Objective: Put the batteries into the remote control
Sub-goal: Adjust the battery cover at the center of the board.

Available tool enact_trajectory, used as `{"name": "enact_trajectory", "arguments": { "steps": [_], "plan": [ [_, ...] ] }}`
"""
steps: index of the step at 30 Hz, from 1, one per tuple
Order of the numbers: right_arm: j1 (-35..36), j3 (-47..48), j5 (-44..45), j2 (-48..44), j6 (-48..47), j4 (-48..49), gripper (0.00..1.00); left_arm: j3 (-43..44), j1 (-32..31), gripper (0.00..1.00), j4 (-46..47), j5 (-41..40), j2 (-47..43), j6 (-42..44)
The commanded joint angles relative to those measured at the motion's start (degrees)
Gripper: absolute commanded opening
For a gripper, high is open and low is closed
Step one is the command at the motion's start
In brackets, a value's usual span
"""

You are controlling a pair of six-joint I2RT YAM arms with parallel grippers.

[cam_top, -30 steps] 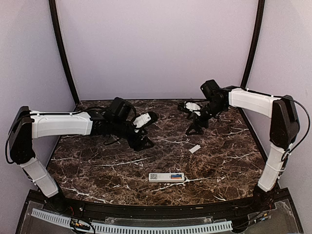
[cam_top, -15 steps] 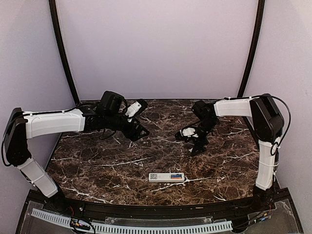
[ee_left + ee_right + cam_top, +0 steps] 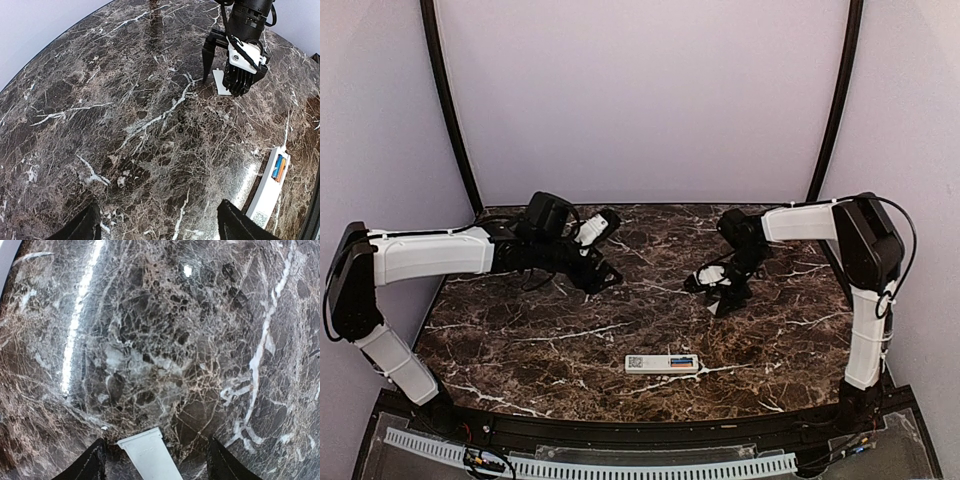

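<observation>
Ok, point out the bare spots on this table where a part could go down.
Bare marble left of the remote control, and the centre between left gripper and right gripper. Crowded at the right gripper, straddling the grey cover.

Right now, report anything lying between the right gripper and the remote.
Nothing visible does. The right gripper hangs over the small pale cover; only tabletop shows between it and the remote.

The remote control (image 3: 662, 364) lies midway along the counter's (image 3: 520, 340) near edge, batteries (image 3: 279, 167) in it; the cover (image 3: 150, 455) lies behind it, rightward, between the right gripper's (image 3: 156, 445) fingers (image 3: 95, 462).
</observation>
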Motion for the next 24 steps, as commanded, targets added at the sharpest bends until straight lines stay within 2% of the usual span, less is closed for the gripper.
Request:
{"name": "enact_trajectory", "arguments": {
  "steps": [1, 4, 12, 18, 24],
  "plan": [
    [0.95, -3.61, 3.84, 0.30, 0.23, 0.72, 0.60, -1.21, 0.19, 0.79, -1.24, -0.77, -2.21, 1.11],
    [1.39, -5.42, 2.73, -1.32, 0.81, 0.86, 0.56, -1.27, 0.23, 0.79, -1.57, -0.85, -2.19, 1.24],
    [4.00, -10.26, 1.12, -4.70, 6.72, 2.08, 0.38, -1.95, 0.32, 0.79, -1.87, -1.21, -2.61, 2.37],
    [6.21, -12.84, 0.03, -7.11, 12.95, 1.64, 0.34, -2.47, 0.32, 0.79, -1.24, -0.97, -2.81, 2.66],
    [6.73, -13.95, -0.89, -11.86, 18.16, 3.14, 0.34, -3.26, 0.32, 0.79, -0.87, -0.57, -3.55, 2.71]
  ]
}}
